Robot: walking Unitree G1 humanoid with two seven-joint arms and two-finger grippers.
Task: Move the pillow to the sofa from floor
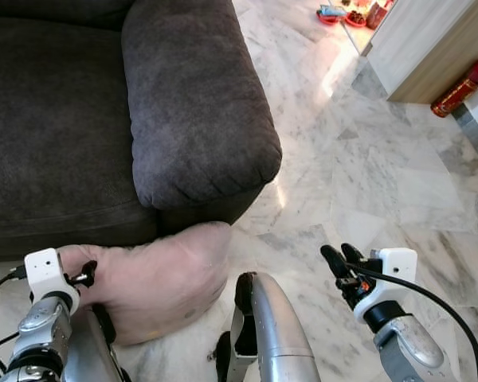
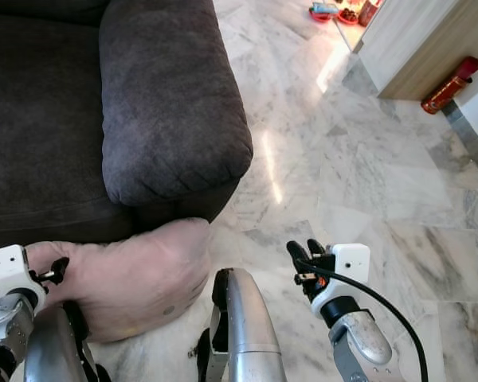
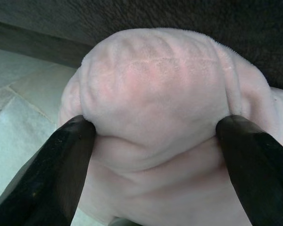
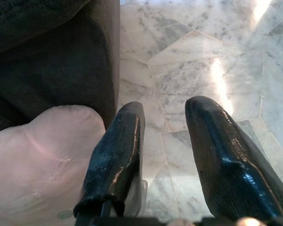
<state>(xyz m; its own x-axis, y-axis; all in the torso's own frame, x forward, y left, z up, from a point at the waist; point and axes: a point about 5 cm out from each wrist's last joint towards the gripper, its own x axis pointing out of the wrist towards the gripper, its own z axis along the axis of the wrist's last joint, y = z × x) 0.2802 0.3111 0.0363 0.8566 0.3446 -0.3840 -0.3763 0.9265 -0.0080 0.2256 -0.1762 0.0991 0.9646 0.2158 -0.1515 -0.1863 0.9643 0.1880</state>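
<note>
The left gripper (image 3: pixel 155 136) sat low at the robot's left, its jaws wide open around a bulged end of the pillow (image 1: pixel 155 278), each black finger (image 3: pixel 61 174) pressed into the pink plush. The pillow lay on the floor (image 1: pixel 366 175) at the foot of the sofa (image 1: pixel 64 119), just below the armrest (image 1: pixel 195 103), with its far edge touching the sofa's dark front. The right gripper (image 1: pixel 342 259) hung above the marble on the robot's right, apart from the pillow, its jaws a little apart and holding nothing. In the right wrist view the pillow's edge lay just beside one finger (image 4: pixel 115 160), and bare tile showed past the other. Between the arms a silver leg (image 1: pixel 275 326) stood forward, close to the pillow's right edge. Right of the armrest the floor ran open toward a wooden cabinet (image 1: pixel 430 48), where a red cylinder (image 1: pixel 460 87) lay at its base. Farther off, red items (image 1: pixel 354 14) sat on the floor.
</note>
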